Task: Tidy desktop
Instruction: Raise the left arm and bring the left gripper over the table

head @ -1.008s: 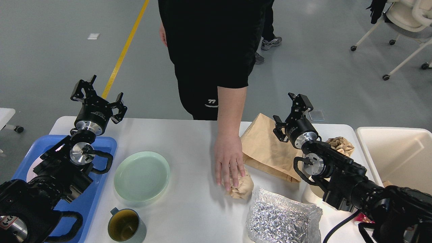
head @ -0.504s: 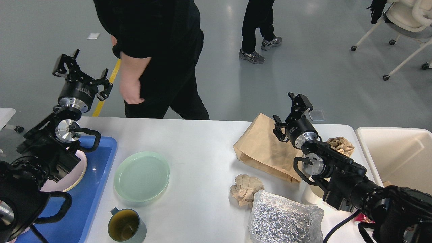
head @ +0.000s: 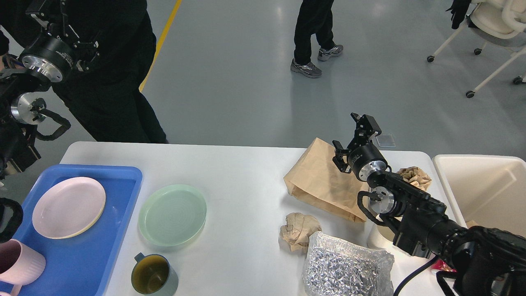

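White desktop (head: 242,172) spanning lower frame, carrying green plate (head: 172,214), grey-green mug (head: 154,279), crumpled paper ball (head: 299,230), foil bag (head: 345,269), brown paper bag (head: 322,181). Pink plate (head: 69,206) lying in blue tray (head: 100,250). Left gripper (head: 55,20) hovering high against dark clothing, finger state unclear. Right gripper (head: 356,133) hanging over paper bag, fingers spread, grasping nothing.

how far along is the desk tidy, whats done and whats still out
Early. Looks done: a pink plate and pink cup sit in the blue tray. In hand: nothing; the right gripper hangs open over the paper bag, the left gripper is raised off the desktop. Left out: green plate, mug, crumpled paper, foil.
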Robot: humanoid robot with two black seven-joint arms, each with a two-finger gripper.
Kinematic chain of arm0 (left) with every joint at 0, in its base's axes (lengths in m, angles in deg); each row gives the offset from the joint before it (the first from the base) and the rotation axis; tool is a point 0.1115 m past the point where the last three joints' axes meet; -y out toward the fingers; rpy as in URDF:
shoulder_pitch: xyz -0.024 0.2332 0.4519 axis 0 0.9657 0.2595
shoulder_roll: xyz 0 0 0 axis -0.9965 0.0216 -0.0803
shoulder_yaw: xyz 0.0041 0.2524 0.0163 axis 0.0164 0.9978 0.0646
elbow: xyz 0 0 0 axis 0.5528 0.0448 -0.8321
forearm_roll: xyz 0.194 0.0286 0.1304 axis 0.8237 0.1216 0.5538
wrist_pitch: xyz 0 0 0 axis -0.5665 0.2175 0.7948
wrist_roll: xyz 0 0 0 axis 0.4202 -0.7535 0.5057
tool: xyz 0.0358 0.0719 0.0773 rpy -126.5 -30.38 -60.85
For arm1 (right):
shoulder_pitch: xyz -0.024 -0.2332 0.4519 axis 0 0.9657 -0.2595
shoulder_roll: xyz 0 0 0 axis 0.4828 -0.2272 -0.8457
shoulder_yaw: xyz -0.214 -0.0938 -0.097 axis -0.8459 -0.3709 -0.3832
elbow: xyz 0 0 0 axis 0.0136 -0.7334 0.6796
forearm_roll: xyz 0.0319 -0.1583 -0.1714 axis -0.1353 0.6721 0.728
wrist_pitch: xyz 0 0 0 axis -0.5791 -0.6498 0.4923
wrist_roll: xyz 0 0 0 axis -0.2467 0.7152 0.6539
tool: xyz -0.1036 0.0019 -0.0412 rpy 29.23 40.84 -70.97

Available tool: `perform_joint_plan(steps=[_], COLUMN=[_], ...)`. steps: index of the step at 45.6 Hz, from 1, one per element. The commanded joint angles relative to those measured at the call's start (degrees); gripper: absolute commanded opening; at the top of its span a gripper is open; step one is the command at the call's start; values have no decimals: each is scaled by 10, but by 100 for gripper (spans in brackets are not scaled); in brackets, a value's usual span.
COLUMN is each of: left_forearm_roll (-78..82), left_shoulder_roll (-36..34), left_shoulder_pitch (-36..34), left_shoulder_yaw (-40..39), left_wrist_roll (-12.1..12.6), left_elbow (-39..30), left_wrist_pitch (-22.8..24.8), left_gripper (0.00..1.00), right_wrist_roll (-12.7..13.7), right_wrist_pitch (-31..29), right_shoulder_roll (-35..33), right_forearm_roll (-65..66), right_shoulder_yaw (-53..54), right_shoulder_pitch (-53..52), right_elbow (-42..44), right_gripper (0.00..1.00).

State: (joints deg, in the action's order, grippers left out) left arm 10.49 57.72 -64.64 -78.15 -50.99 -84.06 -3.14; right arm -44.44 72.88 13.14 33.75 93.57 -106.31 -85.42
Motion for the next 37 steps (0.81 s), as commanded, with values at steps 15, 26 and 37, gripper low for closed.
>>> perform_joint_plan(steps=[15,26,37], left_forearm_roll=[6,6,7], left_shoulder_roll=[-8,-11,-10], left_shoulder_pitch=[-13,-15,-9], left_shoulder_yaw=[10,10,11], left_wrist_roll=[216,216,219], left_elbow=[3,3,2], left_wrist_pitch=[-53,-53,-51], left_gripper=[96,96,96], right_wrist_roll=[0,0,0], right_wrist_pitch=[0,0,0], right_shoulder_roll=[0,0,0], right_forearm_roll=[0,0,0], right_shoulder_yaw=[0,0,0], right_shoulder_pitch=[0,0,0], right_elbow=[0,0,0], right_gripper=[100,100,100])
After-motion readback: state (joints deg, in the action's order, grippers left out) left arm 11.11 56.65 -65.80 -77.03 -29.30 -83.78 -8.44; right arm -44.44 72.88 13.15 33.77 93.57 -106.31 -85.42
